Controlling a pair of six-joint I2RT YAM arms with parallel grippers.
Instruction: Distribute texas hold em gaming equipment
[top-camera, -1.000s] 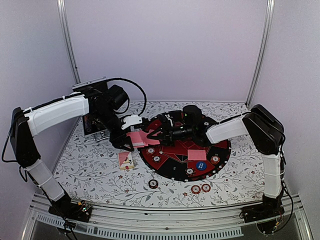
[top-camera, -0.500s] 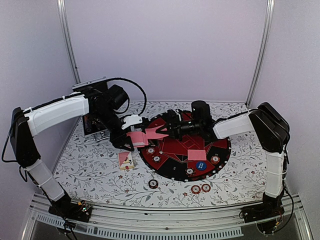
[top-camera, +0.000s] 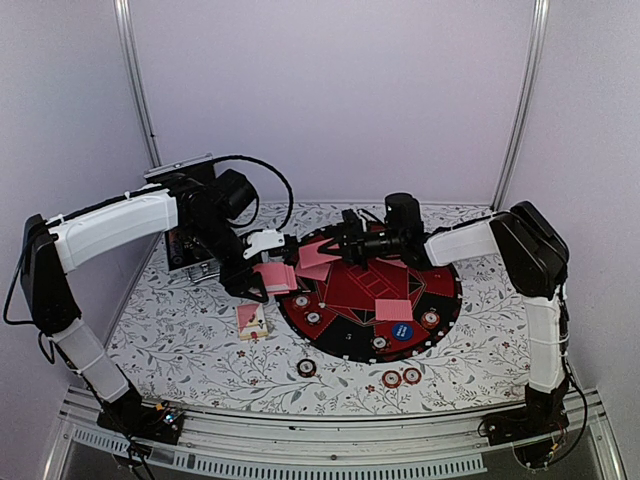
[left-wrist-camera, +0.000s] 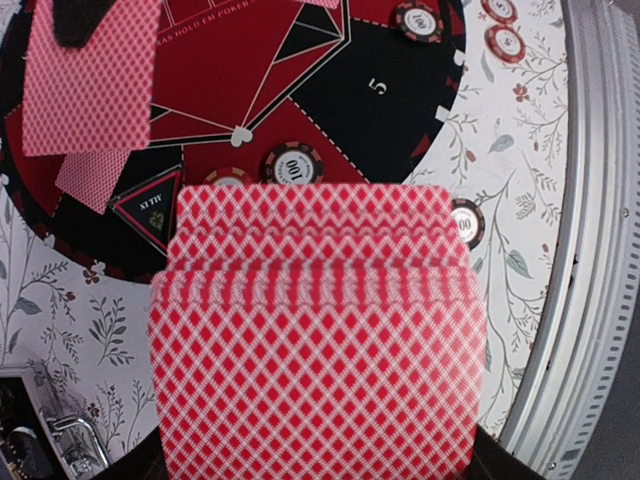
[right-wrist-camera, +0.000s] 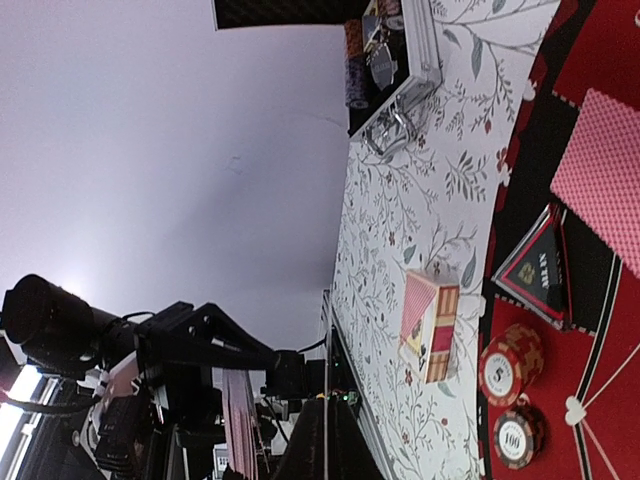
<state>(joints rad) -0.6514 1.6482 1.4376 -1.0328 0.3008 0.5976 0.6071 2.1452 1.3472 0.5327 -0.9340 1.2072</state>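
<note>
My left gripper (top-camera: 258, 283) is shut on a fanned deck of pink-backed cards (top-camera: 276, 277), held above the left rim of the round red-and-black mat (top-camera: 445, 300). In the left wrist view the deck (left-wrist-camera: 315, 330) hides the fingers. My right gripper (top-camera: 338, 249) is shut on one pink card (top-camera: 314, 254), held in the air just right of the deck. That card shows in the left wrist view (left-wrist-camera: 90, 75) and edge-on in the right wrist view (right-wrist-camera: 325, 410). Red-and-white chips (top-camera: 313, 318) and a blue button disc (top-camera: 402, 329) lie on the mat. I see no orange disc.
A pink card (top-camera: 393, 308) lies on the mat's right half. A card box (top-camera: 252, 320) lies left of the mat. Three chips (top-camera: 306, 367) (top-camera: 391, 379) (top-camera: 411, 375) lie on the floral cloth in front. The black case (top-camera: 188, 245) stands behind my left arm.
My right gripper has drawn one card off the deck and carried it back and to the right. My left arm and the deck have stayed still.
</note>
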